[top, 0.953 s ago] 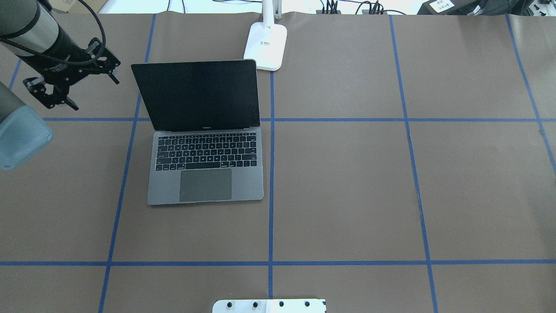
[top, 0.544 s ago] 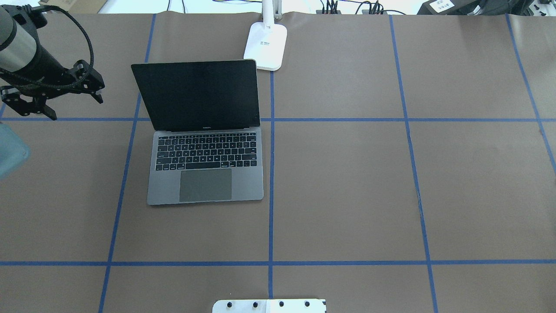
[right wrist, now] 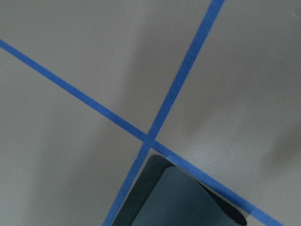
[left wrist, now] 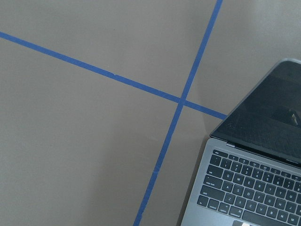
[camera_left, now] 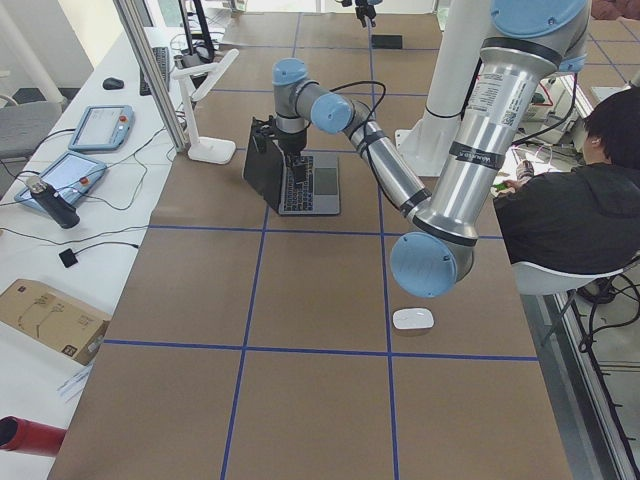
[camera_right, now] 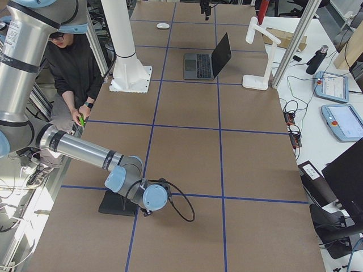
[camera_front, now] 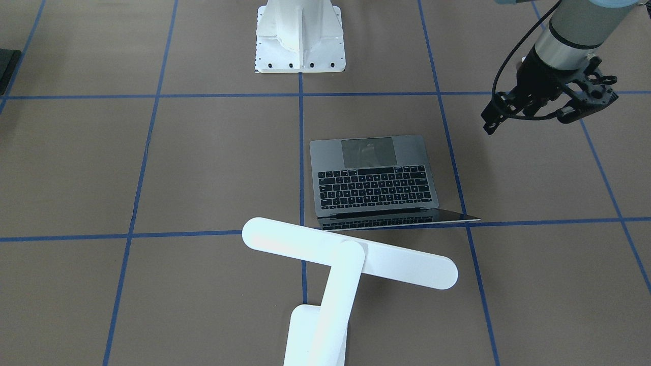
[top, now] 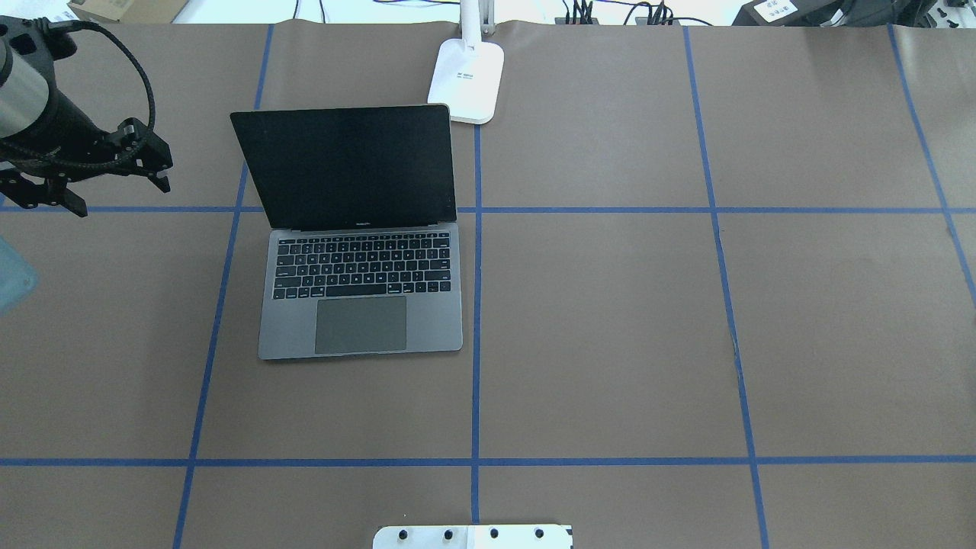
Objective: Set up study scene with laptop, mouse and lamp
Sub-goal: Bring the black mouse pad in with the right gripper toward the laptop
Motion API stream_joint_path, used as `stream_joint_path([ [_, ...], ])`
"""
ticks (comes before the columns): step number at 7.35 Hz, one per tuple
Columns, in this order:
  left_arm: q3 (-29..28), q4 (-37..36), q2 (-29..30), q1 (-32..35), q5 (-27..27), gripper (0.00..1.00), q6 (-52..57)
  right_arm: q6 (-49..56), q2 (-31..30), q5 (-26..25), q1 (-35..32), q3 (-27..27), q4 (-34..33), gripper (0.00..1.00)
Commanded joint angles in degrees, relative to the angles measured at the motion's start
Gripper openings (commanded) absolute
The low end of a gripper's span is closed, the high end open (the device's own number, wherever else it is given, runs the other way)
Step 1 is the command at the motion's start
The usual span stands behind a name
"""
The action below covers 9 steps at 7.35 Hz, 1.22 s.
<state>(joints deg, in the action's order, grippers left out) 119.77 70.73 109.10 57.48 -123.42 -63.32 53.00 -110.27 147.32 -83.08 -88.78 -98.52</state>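
The laptop [top: 358,305] stands open left of the table's middle, its dark screen upright; it also shows in the front view [camera_front: 374,178] and the left wrist view [left wrist: 254,188]. The lamp [camera_front: 351,254] stands behind the laptop's right corner, its base [top: 467,80] at the far edge. The mouse [camera_left: 413,319] lies on the table near the robot's left side. My left gripper [top: 122,198] is open and empty, above the table left of the laptop's screen; it also shows in the front view [camera_front: 526,124]. My right gripper [camera_right: 150,198] hovers over a black mouse pad; it is open.
The black mouse pad [camera_right: 116,204] lies at the table's right end; a corner shows in the right wrist view [right wrist: 178,197]. The white pedestal [camera_front: 300,35] stands at the near middle edge. A seated person [camera_left: 570,200] is beside the robot. Cables and tablets lie beyond the far edge.
My left gripper has drawn back to the left, away from the laptop's screen, still open. The laptop and the lamp have not moved.
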Motion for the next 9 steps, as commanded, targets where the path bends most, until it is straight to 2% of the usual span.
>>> stream_joint_path([
  [1, 0.11, 0.03, 0.06, 0.00, 0.20, 1.00, 0.04, 3.16, 3.74, 1.12, 1.95, 5.01, -0.01, 0.99],
  [4, 1.17, -0.06, 0.06, 0.09, 0.37, 1.00, -0.05, 3.16, 3.23, 4.64, 5.64, 6.95, -0.01, 0.99],
  [9, 1.87, -0.06, 0.15, 0.00, 0.37, 1.00, -0.84, 5.80, -0.11, 5.00, 6.18, 8.36, -0.10, 0.99],
])
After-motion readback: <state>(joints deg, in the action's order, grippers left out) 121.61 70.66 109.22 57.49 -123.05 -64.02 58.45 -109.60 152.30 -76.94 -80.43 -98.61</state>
